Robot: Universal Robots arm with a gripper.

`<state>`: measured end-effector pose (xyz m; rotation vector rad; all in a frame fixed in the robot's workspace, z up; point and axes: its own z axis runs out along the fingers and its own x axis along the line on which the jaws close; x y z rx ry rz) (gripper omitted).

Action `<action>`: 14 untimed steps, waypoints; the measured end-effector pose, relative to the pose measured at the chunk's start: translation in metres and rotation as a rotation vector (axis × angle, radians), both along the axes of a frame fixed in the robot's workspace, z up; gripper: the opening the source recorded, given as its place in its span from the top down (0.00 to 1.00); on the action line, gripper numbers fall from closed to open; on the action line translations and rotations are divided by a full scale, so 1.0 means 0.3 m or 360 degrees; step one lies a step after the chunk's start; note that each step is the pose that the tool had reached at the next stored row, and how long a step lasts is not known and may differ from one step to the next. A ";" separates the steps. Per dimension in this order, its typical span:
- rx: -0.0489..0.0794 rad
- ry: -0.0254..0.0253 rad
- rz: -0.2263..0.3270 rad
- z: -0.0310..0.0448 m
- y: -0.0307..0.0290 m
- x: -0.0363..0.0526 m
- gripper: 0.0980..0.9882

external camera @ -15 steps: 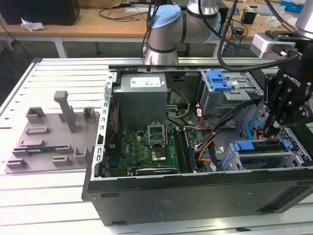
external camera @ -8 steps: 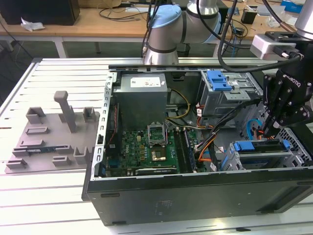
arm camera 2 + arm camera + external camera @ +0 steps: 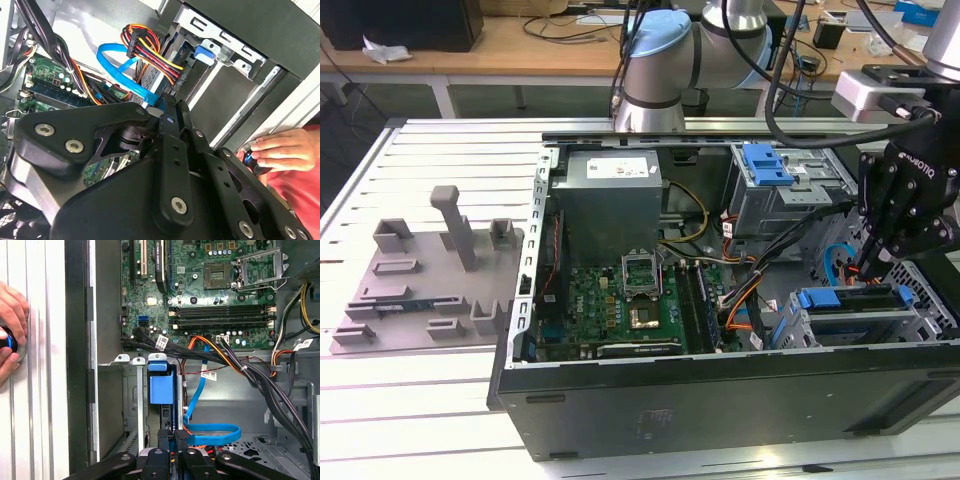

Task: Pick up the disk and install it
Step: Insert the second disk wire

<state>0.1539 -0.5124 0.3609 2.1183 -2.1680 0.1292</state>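
The disk [image 3: 850,300] sits on edge in the lower drive cage [image 3: 865,325] of the open computer case [image 3: 620,400], at the exterior view's right, its blue rail uppermost. In the first wrist view the same blue rail [image 3: 161,385] runs down into the cage slot straight ahead of my claw [image 3: 172,440]. My claw [image 3: 868,265] hangs just above the disk's rear end, among the power and data cables [image 3: 150,45]; its fingers lie close together, nearly closed, and I cannot tell whether they touch the disk. I judge the step in hand to be the install itself: seating the disk fully in its slot. The next move calls for a straight push along the slot, keeping the blue data cable [image 3: 212,432] clear of my fingers. A person's hand [image 3: 12,325] rests on a knob on the tabletop [image 3: 420,400] beside the case.
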 end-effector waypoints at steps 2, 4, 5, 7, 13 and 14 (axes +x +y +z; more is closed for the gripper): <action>0.0004 -0.00004 0.0000 -0.001 -0.002 0.000 0.93; 0.0009 -0.00008 0.0000 -0.002 -0.005 0.000 0.93; 0.0012 -0.00009 0.0000 -0.003 -0.007 0.000 0.93; 0.0017 -0.00010 0.0000 -0.004 -0.010 0.000 0.93; 0.0020 -0.00010 0.0000 -0.009 -0.011 0.000 0.93; 0.0020 -0.00011 0.0000 -0.010 -0.011 0.000 0.93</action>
